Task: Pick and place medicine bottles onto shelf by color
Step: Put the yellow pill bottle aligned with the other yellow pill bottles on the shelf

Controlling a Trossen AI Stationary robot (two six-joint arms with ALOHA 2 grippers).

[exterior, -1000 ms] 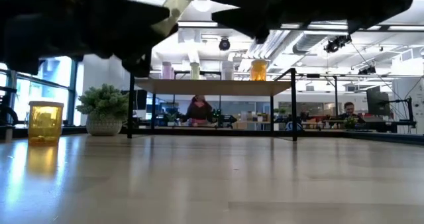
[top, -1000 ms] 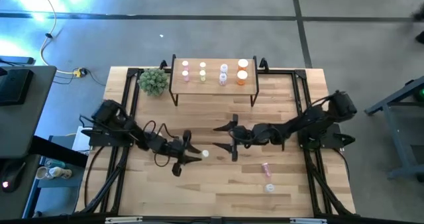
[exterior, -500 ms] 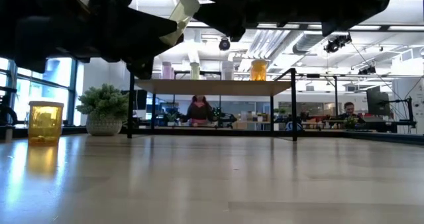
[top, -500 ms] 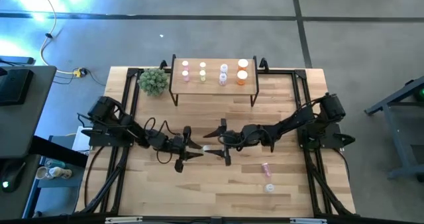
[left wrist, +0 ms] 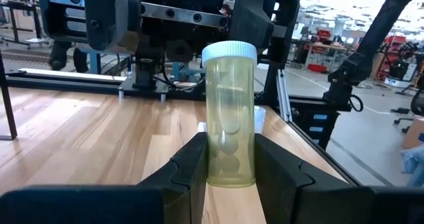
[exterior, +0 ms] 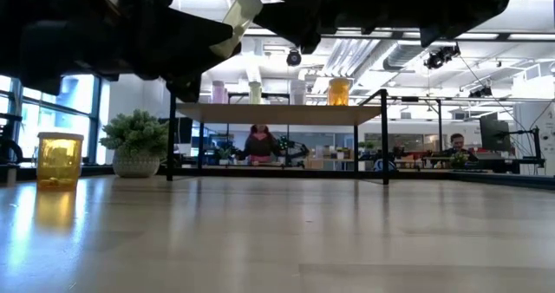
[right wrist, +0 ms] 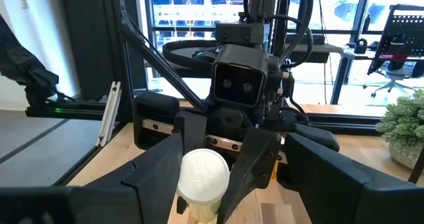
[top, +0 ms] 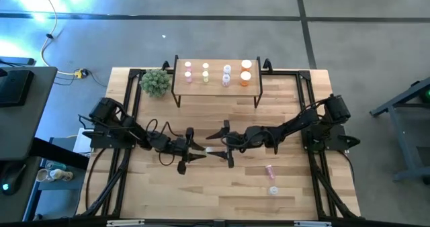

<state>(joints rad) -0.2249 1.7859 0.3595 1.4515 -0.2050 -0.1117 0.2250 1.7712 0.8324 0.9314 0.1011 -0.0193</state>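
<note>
Gripping a yellow-green bottle (left wrist: 230,114) between its closed fingers (left wrist: 184,168), the left gripper (top: 195,151) hovers above mid-table, its arm stretched low toward the right arm. Facing it, the right gripper (top: 222,144) reaches in with fingers (right wrist: 156,161) spread wide on either side of the bottle's white cap (right wrist: 205,175), not pinching it. On the shelf (top: 216,87) at the table's far edge stand pink, yellow-green, pale and orange bottles. Two more bottles (top: 271,178) lie on the table near the right arm.
</note>
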